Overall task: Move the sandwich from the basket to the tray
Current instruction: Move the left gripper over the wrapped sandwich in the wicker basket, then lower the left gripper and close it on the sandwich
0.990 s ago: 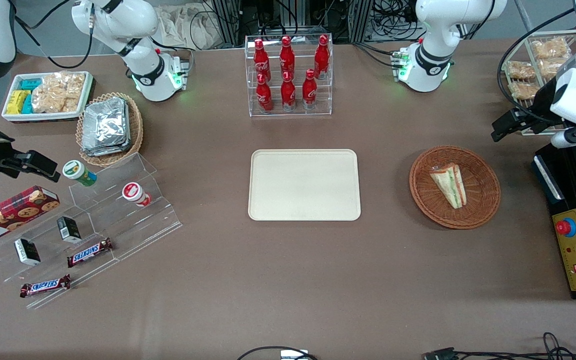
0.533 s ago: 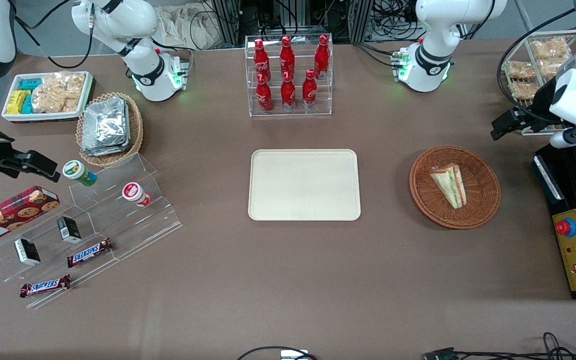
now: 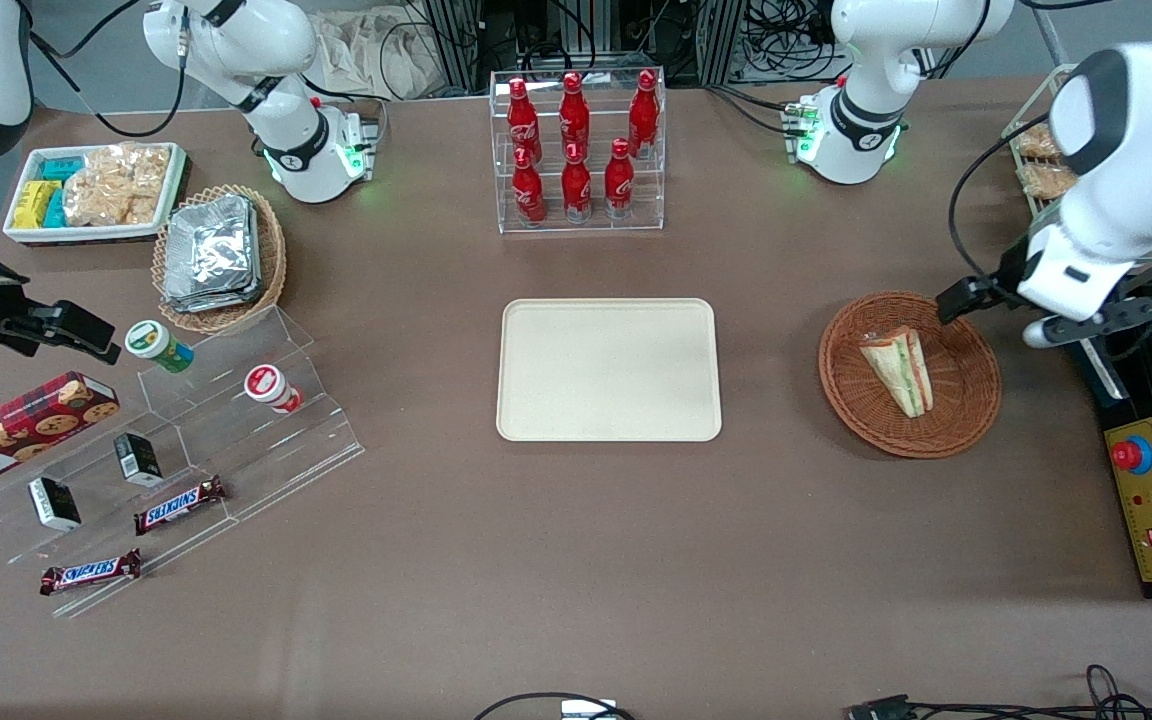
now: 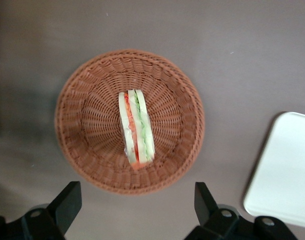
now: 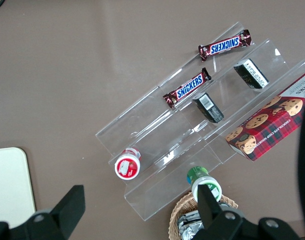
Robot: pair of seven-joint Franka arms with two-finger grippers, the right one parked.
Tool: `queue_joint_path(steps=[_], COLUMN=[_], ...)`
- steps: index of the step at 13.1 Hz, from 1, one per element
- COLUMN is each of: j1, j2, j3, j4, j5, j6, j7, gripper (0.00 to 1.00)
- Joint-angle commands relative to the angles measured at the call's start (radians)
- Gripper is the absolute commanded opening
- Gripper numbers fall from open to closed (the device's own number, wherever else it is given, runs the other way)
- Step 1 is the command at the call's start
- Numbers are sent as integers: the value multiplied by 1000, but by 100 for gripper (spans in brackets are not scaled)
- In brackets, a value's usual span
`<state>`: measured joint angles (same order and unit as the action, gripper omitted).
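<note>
The sandwich [image 3: 898, 370], a wrapped white wedge with green and red-orange layers, lies in the round reddish-brown wicker basket [image 3: 966, 400]. The cream-beige tray [image 3: 608, 369] lies flat at the table's middle, beside the basket, with nothing on it. The left arm's gripper [image 3: 958, 299] hangs above the basket's rim, on the side toward the working arm's end, a little farther from the front camera than the sandwich. In the left wrist view the gripper [image 4: 136, 207] is open and empty, with the sandwich [image 4: 136, 128], the basket [image 4: 92, 130] and a corner of the tray [image 4: 285, 170] below it.
A yellow control box with a red button [image 3: 1151, 480] stands beside the basket at the working arm's end. A wire rack of bagged snacks [image 3: 1041, 160] stands farther back. A clear rack of red bottles [image 3: 577, 150] stands farther from the front camera than the tray.
The left arm has come down toward the basket. Its gripper now hangs over the basket's rim. The sandwich, basket and tray have not moved.
</note>
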<state>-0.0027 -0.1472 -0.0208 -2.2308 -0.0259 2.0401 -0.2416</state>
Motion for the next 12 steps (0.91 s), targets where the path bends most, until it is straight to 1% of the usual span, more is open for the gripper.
queue_joint_path(steps=[1, 3, 7, 8, 10, 11, 12], j1=[1, 12, 18, 18, 14, 13, 13], j2=[10, 90, 233, 262, 302, 302, 301], j3=[4, 4, 2, 2, 2, 2, 2], j4=[-145, -188, -248, -263, -265, -265, -265], j5=[6, 4, 6, 6, 6, 6, 6], j6=[197, 337, 527, 567, 583, 583, 583], j7=[13, 12, 11, 11, 15, 15, 16], gripper=[100, 100, 100, 100, 99, 96, 89])
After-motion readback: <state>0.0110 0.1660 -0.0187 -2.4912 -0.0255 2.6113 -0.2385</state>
